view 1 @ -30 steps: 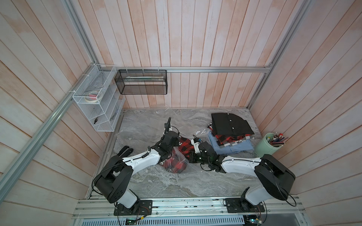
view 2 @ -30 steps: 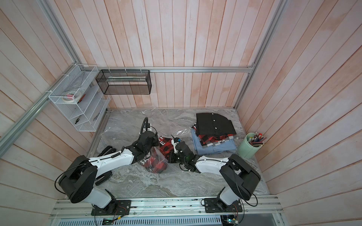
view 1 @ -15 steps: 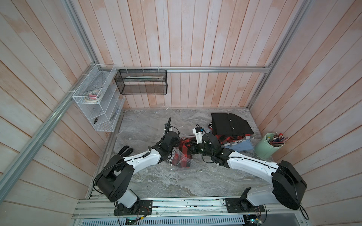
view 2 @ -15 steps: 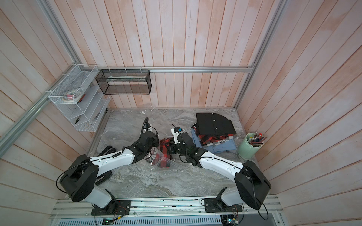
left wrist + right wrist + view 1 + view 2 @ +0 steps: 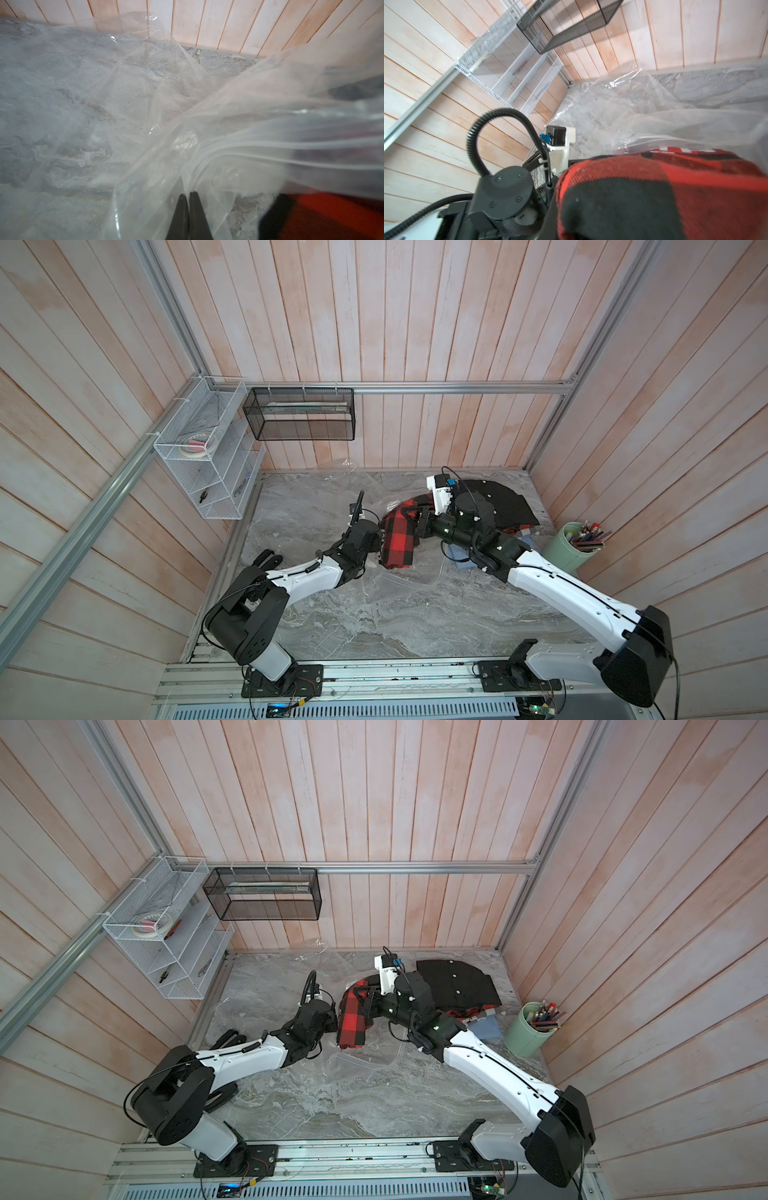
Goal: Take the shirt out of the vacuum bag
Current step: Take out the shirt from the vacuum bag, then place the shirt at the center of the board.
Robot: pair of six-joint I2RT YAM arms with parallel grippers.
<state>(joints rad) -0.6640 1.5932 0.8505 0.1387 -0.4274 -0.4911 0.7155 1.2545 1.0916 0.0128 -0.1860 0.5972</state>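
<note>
L gripper (image 5: 376, 545), top views: jaws closed, nipping clear film of vac bag (image 5: 397, 583) just beside shirt (image 5: 397, 545).
R gripper (image 5: 417, 519): clamped on shirt's upper fold; cloth lifted, hanging btwn the two grippers.
Shirt: red/black check, bunched, lower end down near table (image 5: 374, 626).
Vac bag: spread on marble under and around shirt. Mouth edge curves below shirt, more film runs toward back wall.
Both top views agree on L gripper (image 5: 332, 1026), R gripper (image 5: 368, 1002) and shirt (image 5: 353, 1023).
Behind R arm: stack of folded clothes (image 5: 511, 506), black piece on top.
Right table edge: green cup (image 5: 566, 549) w/ pens.
Walls: white wire rack (image 5: 208, 472), black mesh basket (image 5: 299, 423).

L wrist view:
L gripper (image 5: 188, 195): tips pressed together, bag's ribbed zip edge pinched btwn them.
Vac bag (image 5: 249, 124): film fans out from the tips across table.
Shirt (image 5: 332, 218): close by, part bare, part blurred through film.

R wrist view:
R gripper: hidden behind shirt (image 5: 654, 197), which fills near frame; grip not visible here.
Vac bag (image 5: 633, 108): crumpled beyond shirt, one sheet over shirt's far end.
L arm's wrist (image 5: 502, 193): just beside shirt.
</note>
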